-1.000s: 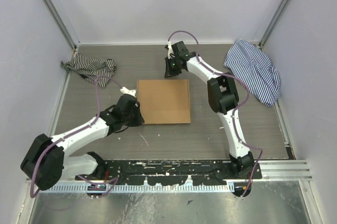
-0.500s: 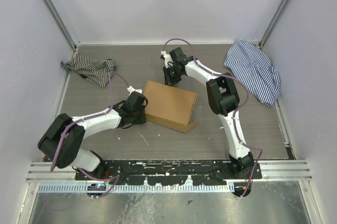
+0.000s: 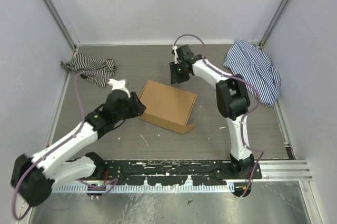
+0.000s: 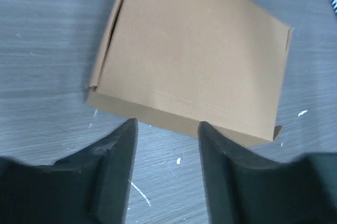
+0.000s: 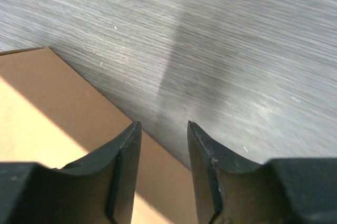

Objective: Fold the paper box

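The paper box is a closed, shallow brown cardboard mailer lying skewed in the middle of the table, also seen in part in the left wrist view and as a corner in the right wrist view. My left gripper sits at the box's left edge; its fingers stand apart with bare table between them, just short of the box wall. My right gripper hovers beyond the box's far corner, open and holding nothing.
A black-and-white striped cloth lies at the back left. A larger blue-striped cloth is bunched at the back right by the wall. White walls and metal rails bound the table on three sides.
Both grippers were shut and now stand open. The box has turned from square to skewed. The left arm has swung nearer the front; the right gripper shifted slightly right.
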Controlling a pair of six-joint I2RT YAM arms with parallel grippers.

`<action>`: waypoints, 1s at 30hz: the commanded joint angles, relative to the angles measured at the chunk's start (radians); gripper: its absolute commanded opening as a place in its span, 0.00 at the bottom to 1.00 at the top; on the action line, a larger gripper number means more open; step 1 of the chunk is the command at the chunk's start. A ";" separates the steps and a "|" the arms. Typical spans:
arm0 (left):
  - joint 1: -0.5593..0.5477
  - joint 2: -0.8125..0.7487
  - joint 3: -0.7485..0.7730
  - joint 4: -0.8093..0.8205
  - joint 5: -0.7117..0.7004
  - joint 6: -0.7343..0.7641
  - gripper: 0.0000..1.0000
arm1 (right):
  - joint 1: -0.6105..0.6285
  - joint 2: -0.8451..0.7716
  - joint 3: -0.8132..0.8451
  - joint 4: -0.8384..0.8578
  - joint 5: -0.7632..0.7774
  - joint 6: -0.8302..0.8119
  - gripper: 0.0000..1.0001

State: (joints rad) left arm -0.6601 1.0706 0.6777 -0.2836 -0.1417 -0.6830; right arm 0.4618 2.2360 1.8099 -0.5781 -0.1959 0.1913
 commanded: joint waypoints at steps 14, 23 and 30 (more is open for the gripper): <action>0.118 0.122 -0.012 0.119 -0.111 0.087 0.95 | 0.012 -1.060 -0.906 0.272 -0.117 0.309 1.00; 0.119 0.124 -0.078 0.219 -0.009 0.061 0.93 | 0.094 -1.180 -1.104 0.328 -0.076 0.362 1.00; 0.119 0.122 -0.121 0.234 0.023 0.050 0.90 | 0.175 -1.084 -1.115 0.347 -0.033 0.257 1.00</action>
State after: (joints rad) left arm -0.5457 1.2060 0.5850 -0.0902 -0.1444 -0.6315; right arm 0.5949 1.1126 0.6807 -0.2981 -0.2550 0.5179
